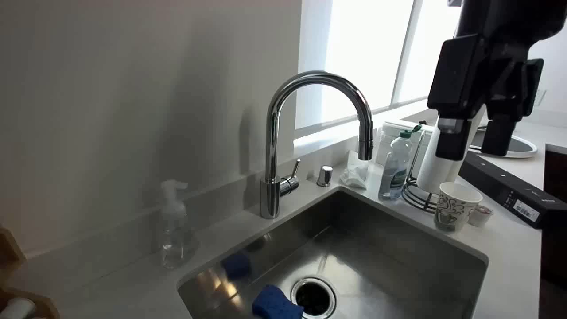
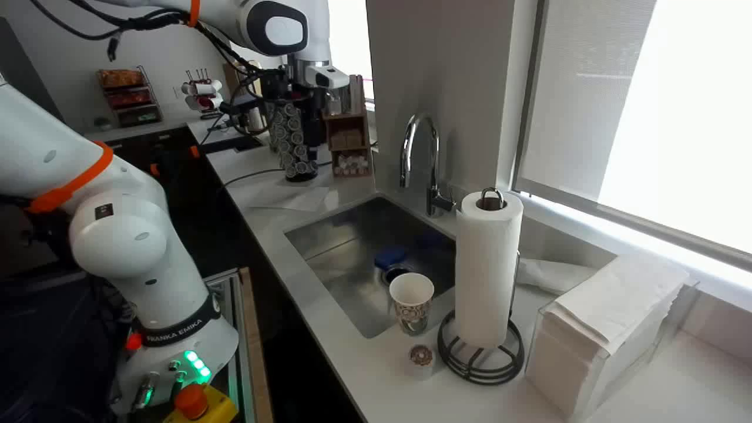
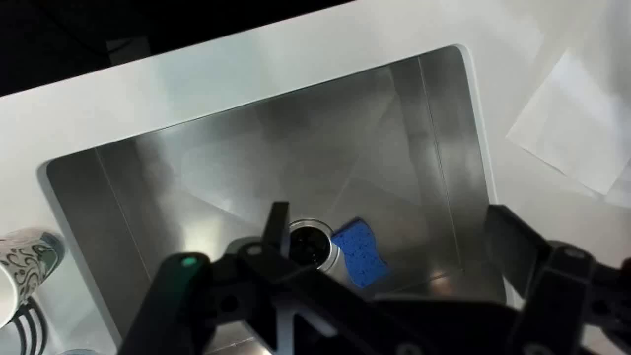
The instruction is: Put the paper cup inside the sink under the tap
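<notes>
This was a kitchen. A steel sink point(image 3: 305, 148) was set into the white counter point(image 3: 222, 74), and a chrome tap point(image 1: 271, 146) rose at its edge. A blue sponge point(image 3: 360, 251) lay in the sink, and a paper roll point(image 2: 489, 276) stood nearby. Farther along was a tower of coffee capsules point(image 2: 291, 140). Whether the kitchen belonged to a home or an office, I could not tell.

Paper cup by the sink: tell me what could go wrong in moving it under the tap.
The paper cup stands close to the edge of the sink, so a nudge from the open end effector could tip it in. The paper-towel roll and small lidded pod stand near it and might get knocked during the grasp. The blue sponge by the drain could make the cup lean if it is set down there.
</notes>
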